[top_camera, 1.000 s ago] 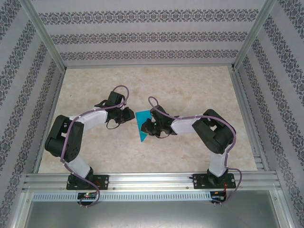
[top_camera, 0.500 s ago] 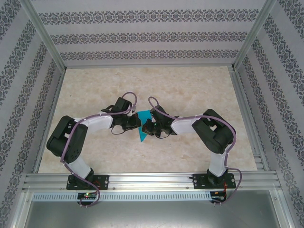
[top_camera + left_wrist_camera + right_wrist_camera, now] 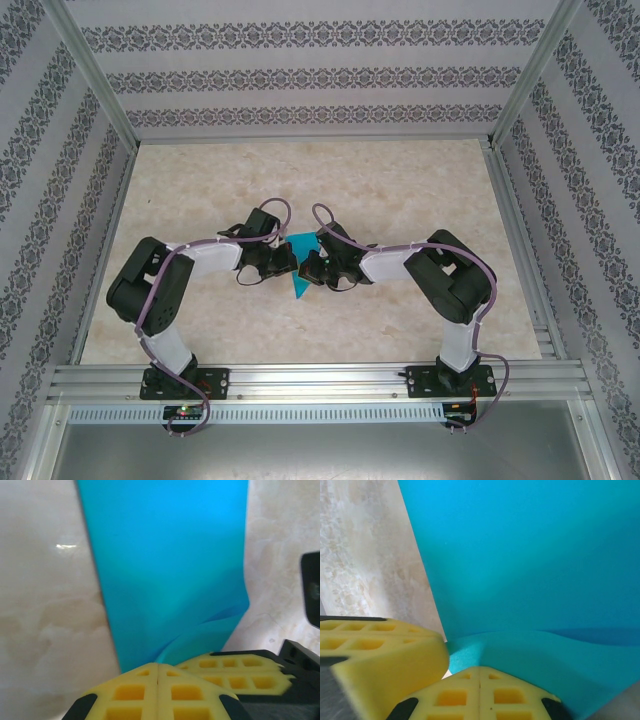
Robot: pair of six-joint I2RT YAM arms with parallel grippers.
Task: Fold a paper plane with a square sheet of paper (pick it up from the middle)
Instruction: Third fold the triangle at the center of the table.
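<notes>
**Q:** Top view: which way does the task's thing lie from your tools?

**A:** The sheet of paper [image 3: 298, 285] lies on the table [image 3: 420, 190] near its middle, directly between my left tool [image 3: 284, 258] and my right tool [image 3: 311, 267]. Its long axis runs far to near and tapers to a point toward my bases. The tools meet it across that axis, one from each side, at about mid-length. Neither arm is nearer, and the two tools stand just beside each other.

**Q:** State of the tools?

**A:** Both are pressed together. In the left wrist view, my yellow pads [image 3: 130, 692] meet at a seam and a raised pucker of cyan runs up into it. In the right wrist view, the pads [image 3: 515, 695] likewise close on a lifted ridge of the sheet. I judge each tool to be pinching the paper at its middle, while the far part lies flat on the table.

**Q:** What does the coming move turn on?

**A:** Probably a release. With both pinches so close together, an uneven opening could skew or tear the thin paper.

**Q:** Surface and room?

**A:** The table is pale, marbled and glossy. Patterned walls [image 3: 300, 75] stand on three sides, and an aluminium rail [image 3: 320, 380] carries my bases at the near edge.
</notes>
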